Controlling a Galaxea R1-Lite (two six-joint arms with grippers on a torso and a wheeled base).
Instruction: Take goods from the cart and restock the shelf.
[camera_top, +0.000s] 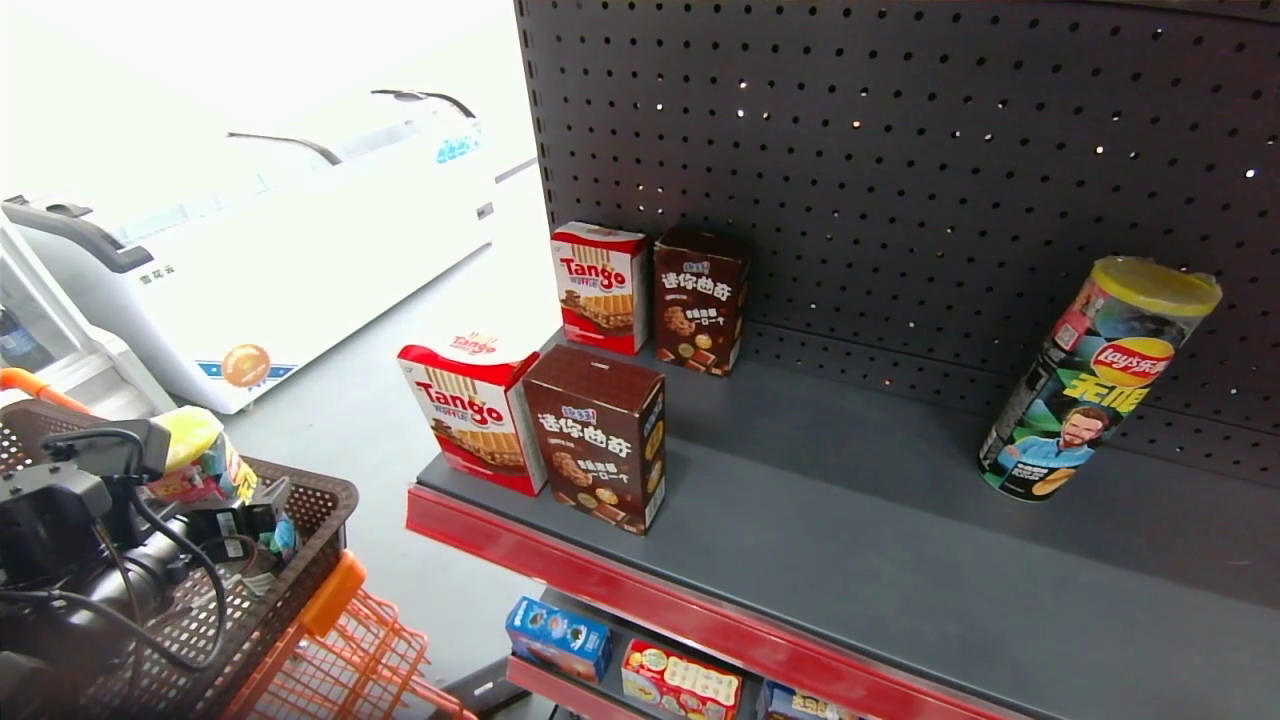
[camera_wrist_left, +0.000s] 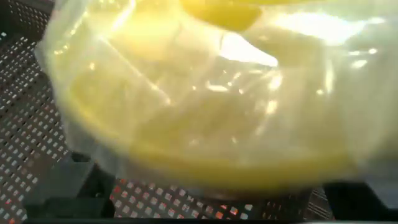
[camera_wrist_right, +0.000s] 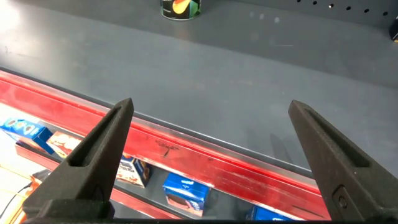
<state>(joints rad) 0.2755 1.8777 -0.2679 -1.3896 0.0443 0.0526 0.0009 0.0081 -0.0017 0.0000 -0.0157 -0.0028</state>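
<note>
A dark grey shelf (camera_top: 850, 560) with a red front edge and a black pegboard back (camera_top: 900, 150) takes up most of the head view. To its left and farther back stands a white chest freezer (camera_top: 300, 250). The cart (camera_top: 320, 500), a dark mesh basket on an orange frame, sits at the robot's lower left, below the shelf's left end.

Four boxes stand upright at the left end of the shelf in two pairs. At the front, a red-and-white wafer box (camera_top: 470, 415) touches a brown cookie box (camera_top: 597, 435) on its right. A second wafer box (camera_top: 598, 287) and a second cookie box (camera_top: 700, 300) stand side by side against the pegboard. Well apart to the right, a tall chips can (camera_top: 1095, 385) with a yellow lid stands alone near the back.

In the cart lies a yellow-topped pack (camera_top: 190, 440), pressed up close to the left wrist camera. The left gripper (camera_top: 240, 520) is down in the basket beside it; whether its jaws are pinching it I cannot tell.

The right gripper (camera_wrist_right: 211, 106) hangs over the shelf's front edge, jaws spread wide with nothing between them. Small boxes (camera_wrist_right: 183, 193) sit on the lower shelf beneath.
</note>
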